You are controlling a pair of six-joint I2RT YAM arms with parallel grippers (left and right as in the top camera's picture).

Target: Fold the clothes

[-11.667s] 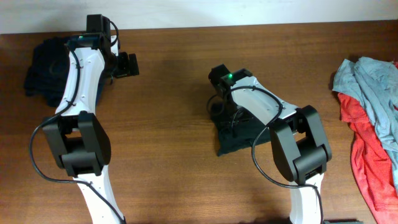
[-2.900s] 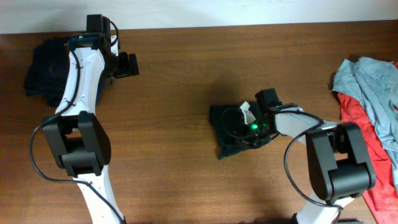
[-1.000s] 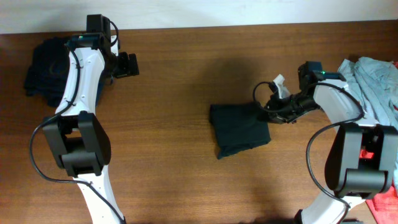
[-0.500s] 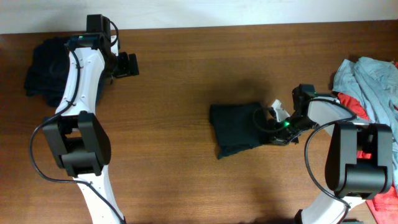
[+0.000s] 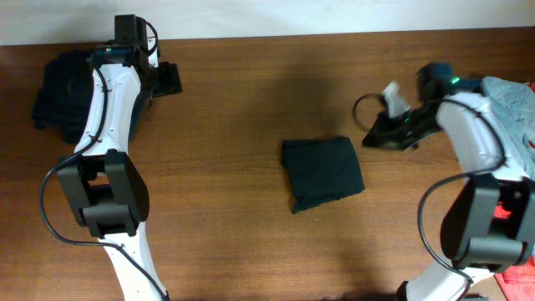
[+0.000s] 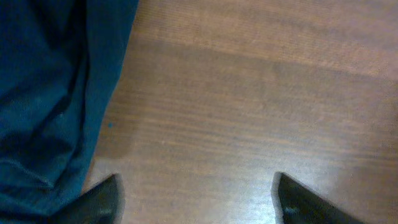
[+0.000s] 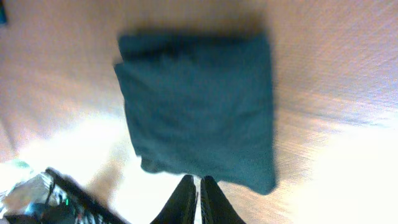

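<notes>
Table, brown wood (image 5: 234,100), fills the overhead view.

White-and-black left arm (image 5: 113,92) reaches to the far left corner. White-and-black right arm (image 5: 476,142) reaches in from the right side.

Heap of loose grey-blue and red fabric garments (image 5: 510,92) at the right edge, partly behind the right arm. Crumpled dark navy garment (image 5: 58,88) at the far left, beside the left arm; the left wrist view shows its edge (image 6: 50,93) on the wood.

Dark square garment, folded flat (image 5: 322,173), lies alone mid-table, clear of both arms; the right wrist view has it whole (image 7: 199,106).

Left gripper (image 5: 167,79): jaws wide apart over bare wood (image 6: 196,199), navy cloth just left of them, nothing between.

Right gripper (image 5: 372,135): off the folded square's far right corner, near it, not touching. Jaws together (image 7: 196,199), nothing held.
</notes>
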